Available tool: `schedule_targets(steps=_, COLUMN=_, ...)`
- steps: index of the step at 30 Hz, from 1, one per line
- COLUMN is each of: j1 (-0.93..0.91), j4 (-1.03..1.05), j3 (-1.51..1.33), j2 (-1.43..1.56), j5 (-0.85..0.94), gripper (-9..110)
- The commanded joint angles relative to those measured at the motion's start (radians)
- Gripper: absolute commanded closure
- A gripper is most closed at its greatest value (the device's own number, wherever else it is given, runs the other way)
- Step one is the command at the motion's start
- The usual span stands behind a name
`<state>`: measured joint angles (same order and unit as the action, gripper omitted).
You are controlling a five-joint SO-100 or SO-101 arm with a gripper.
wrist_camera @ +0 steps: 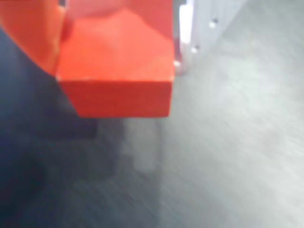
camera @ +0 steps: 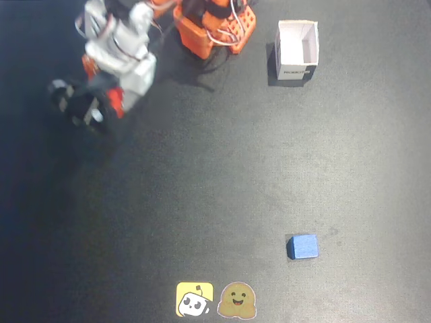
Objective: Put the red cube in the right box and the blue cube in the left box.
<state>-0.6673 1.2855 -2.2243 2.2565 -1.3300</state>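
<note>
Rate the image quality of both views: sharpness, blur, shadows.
Fixed view: fairly sharp in the middle, the blue cube and the white box crisp, each casting a short shadow to its left; the arm at upper left is smeared, the left edge darkened. Wrist view: soft and streaked with motion blur; the red cube fills the top, very close and out of focus.

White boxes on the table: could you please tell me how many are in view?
1: a white box at the fixed view's upper right, near the arm's base. A second may lie out of frame or be hidden.
</note>
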Motion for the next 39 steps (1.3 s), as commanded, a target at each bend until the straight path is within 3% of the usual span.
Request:
schedule_targets(steps=1, j1=-0.055, j4=0.037, j3=-0.006, j2=0.080, j5=0.012, gripper=92)
schedule_targets(steps=22, j1=-0.407, j4=0.150, j3=-0.115, j2=0.250, j5=0.037, gripper=92)
schedule_targets(steps=39, j1=-0.514, j4=0.156, j3=-0.215, j2=0.380, j5=-0.146, gripper=91)
